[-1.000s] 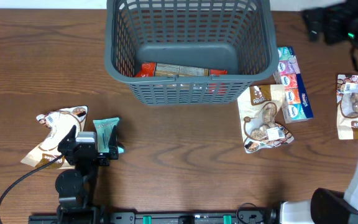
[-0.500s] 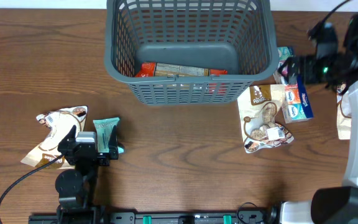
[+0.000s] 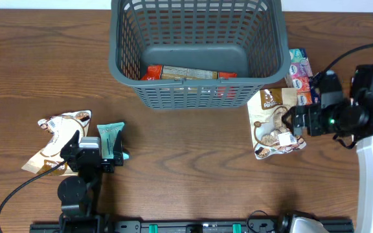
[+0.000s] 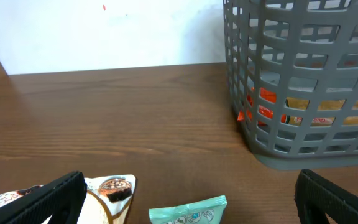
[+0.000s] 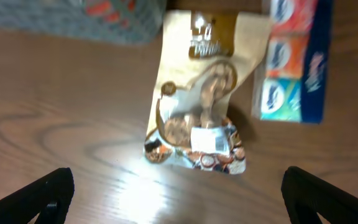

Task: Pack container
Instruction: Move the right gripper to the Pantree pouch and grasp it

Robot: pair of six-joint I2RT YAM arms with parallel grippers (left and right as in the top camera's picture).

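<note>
At 12 o'clock, against the far edge of the surface point(image 3: 18, 77): the container point(image 3: 118, 65), with an orange-and-brown packet point(image 3: 186, 73) flat on its floor by the near wall. Open wood at 9 to 10 o'clock and across the centre, down to the near edge.

Tighter going at 3 o'clock: a brown pouch point(image 3: 274, 123) just beside the container's near right corner, and a colourful tissue pack point(image 3: 298, 68) just beside the pouch's far right side. Over the pouch's right edge, the right claw point(image 5: 179, 173), fingers spread wide, gripping nothing.

At 7 o'clock, the left claw point(image 4: 191, 180), likewise wide and empty, by a teal packet point(image 3: 112, 138), with a white-and-brown pouch point(image 3: 60, 133) just to its left.

Versus 1 second ago: right arm down from the 2 o'clock corner to the brown pouch, now covering the tissue pack's near half and hiding a second pouch at the far right. Left arm and all packets unmoved.
</note>
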